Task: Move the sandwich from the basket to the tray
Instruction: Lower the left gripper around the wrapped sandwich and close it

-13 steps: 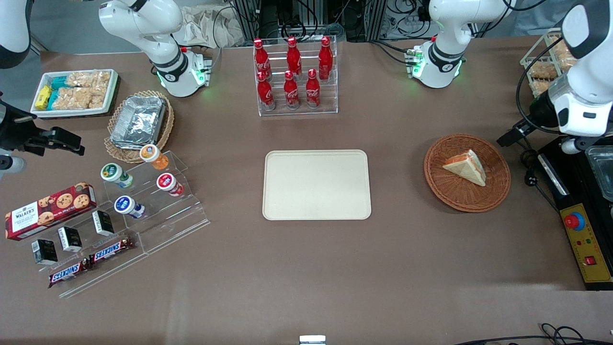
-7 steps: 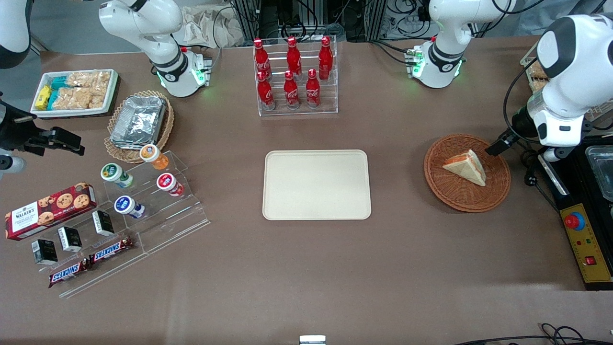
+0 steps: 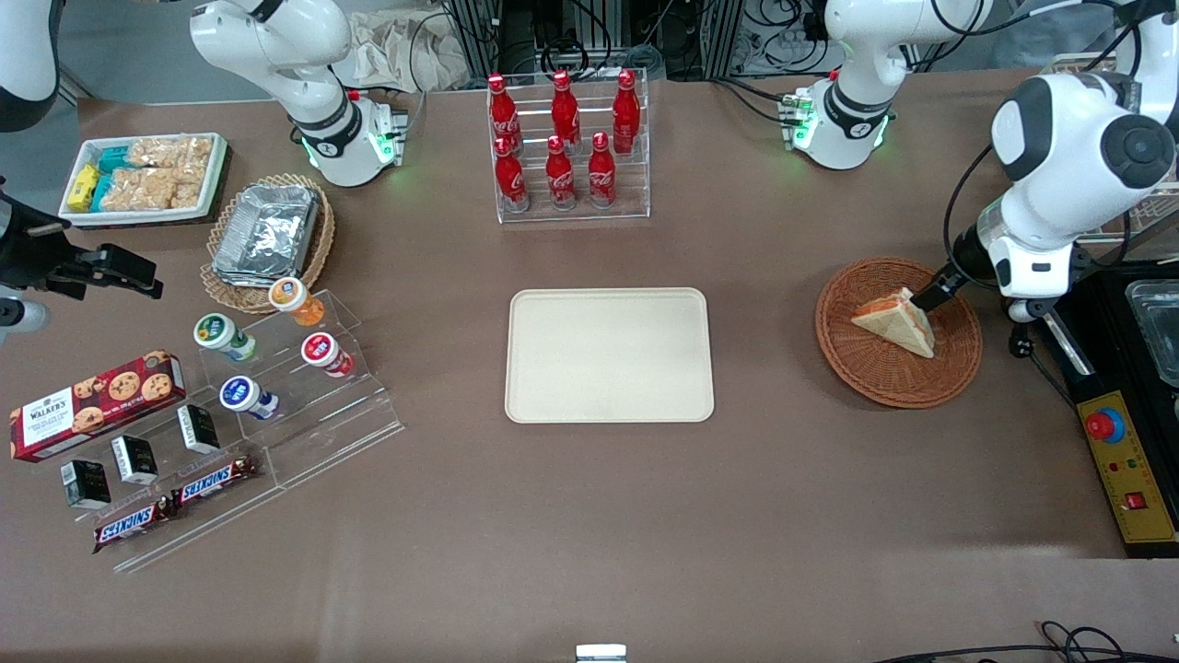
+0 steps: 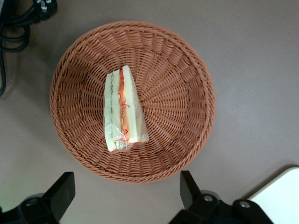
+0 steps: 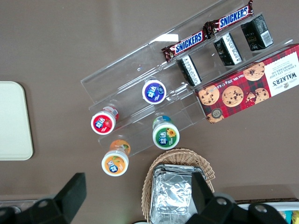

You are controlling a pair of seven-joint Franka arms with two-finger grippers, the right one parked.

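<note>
The sandwich (image 3: 895,322) (image 4: 122,111), a pale bread wedge with orange and green filling in clear wrap, lies in the round reddish-brown basket (image 3: 898,382) (image 4: 182,93). My left gripper (image 3: 938,291) (image 4: 125,196) hangs above the basket's rim at the working arm's end of the table, a little off the sandwich. It is open, its black fingers (image 4: 60,192) wide apart with nothing between them. The cream tray (image 3: 608,354) (image 4: 280,196) lies flat at the table's middle, beside the basket toward the parked arm's end.
A clear rack of red bottles (image 3: 566,147) stands farther from the camera than the tray. A black control box with a red button (image 3: 1119,460) and cables (image 4: 23,18) lie close by the basket. Snack stands (image 3: 276,368) and a foil-container basket (image 3: 267,230) sit toward the parked arm's end.
The left arm has come down toward the basket. Its gripper now hangs over the basket's rim next to the sandwich. Sandwich, basket and tray have not moved.
</note>
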